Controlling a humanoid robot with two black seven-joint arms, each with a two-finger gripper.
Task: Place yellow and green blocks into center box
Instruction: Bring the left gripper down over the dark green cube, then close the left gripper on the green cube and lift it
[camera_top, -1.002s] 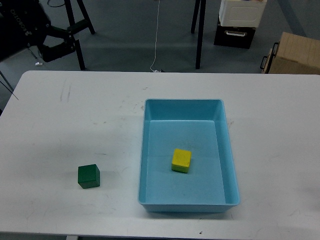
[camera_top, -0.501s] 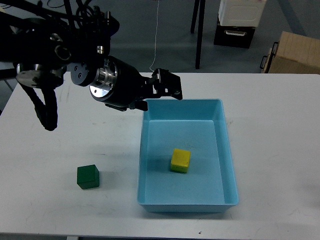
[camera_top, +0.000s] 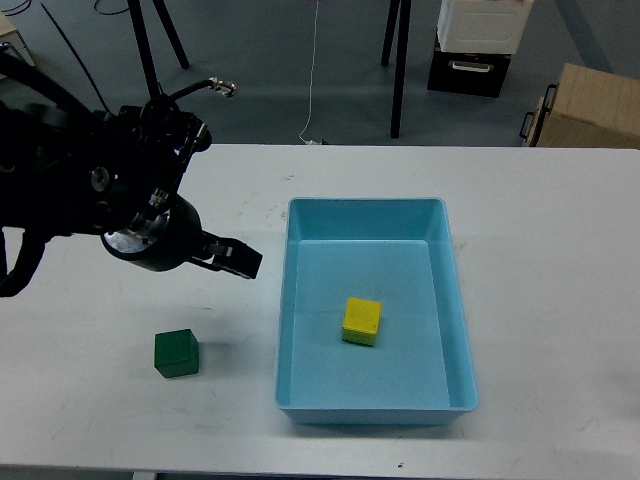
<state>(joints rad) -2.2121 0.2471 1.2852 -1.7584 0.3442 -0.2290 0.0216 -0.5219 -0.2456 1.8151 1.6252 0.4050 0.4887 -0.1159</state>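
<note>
The green block (camera_top: 177, 353) sits on the white table (camera_top: 560, 250), below and a little left of the left gripper (camera_top: 235, 260), clearly apart from it. That gripper hangs above the tabletop at the end of the black arm, its dark fingers pointing right toward the blue box (camera_top: 375, 312); whether its jaws are parted or closed cannot be told. Right of the fingertips and just beside them lies the box's left wall. The yellow block (camera_top: 362, 321) rests inside the box, lower right of the gripper.

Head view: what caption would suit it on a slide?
Left gripper above the table, green block outside, yellow block in the box.
</note>
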